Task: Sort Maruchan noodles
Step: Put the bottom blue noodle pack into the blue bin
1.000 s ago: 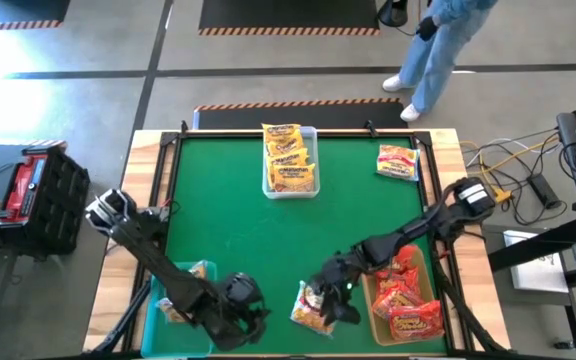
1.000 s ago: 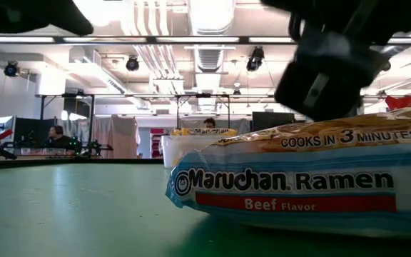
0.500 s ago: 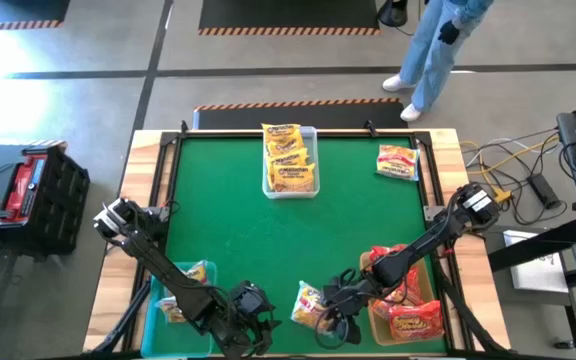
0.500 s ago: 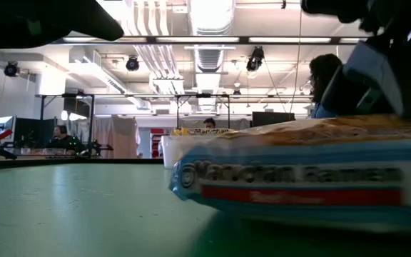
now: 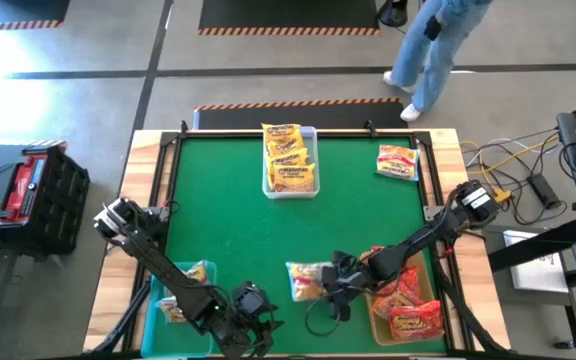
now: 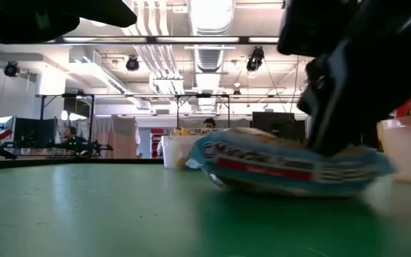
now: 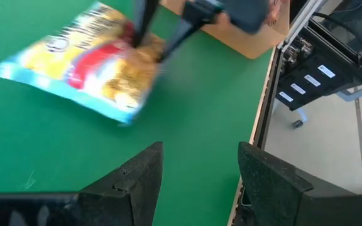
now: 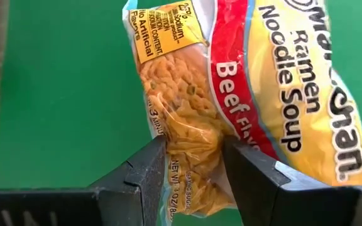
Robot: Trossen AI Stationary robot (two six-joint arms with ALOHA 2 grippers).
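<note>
A yellow and pale-blue beef Maruchan packet (image 5: 306, 280) sits in my right gripper (image 5: 330, 287) near the table's near edge. It also shows in the low view (image 6: 284, 163) and the left wrist view (image 7: 87, 63). My left gripper (image 7: 200, 169) is open and touches nothing, waiting left of it by the near edge (image 5: 250, 305). Yellow-orange packets lie in a clear bin (image 5: 290, 190) at the far edge. Red packets lie in a tan bin (image 5: 370, 300) at near right. Yellowish packets lie in a teal bin (image 5: 158, 300) at near left. One red packet (image 5: 397, 161) lies on the felt at far right. My right gripper pinches the beef packet between its two fingers at its right end (image 8: 193, 147), over the clear window showing the noodles. The fingers (image 8: 149, 169) come slanting down from the table's right. The packet lies low and tilted; I cannot tell whether it touches the table.
Green felt between the bins is open in the table's middle (image 5: 268, 235). A wooden rim (image 5: 148, 200) frames the table. A person in blue walks on the floor beyond the far edge (image 5: 438, 50). Cables and gear lie right of the table (image 5: 528, 180).
My right gripper went toward the near edge onto the beef packet, then came back toward the far edge and a little left. The packet moved with it, away from the low camera, and turned about, now lying lengthwise left to right.
</note>
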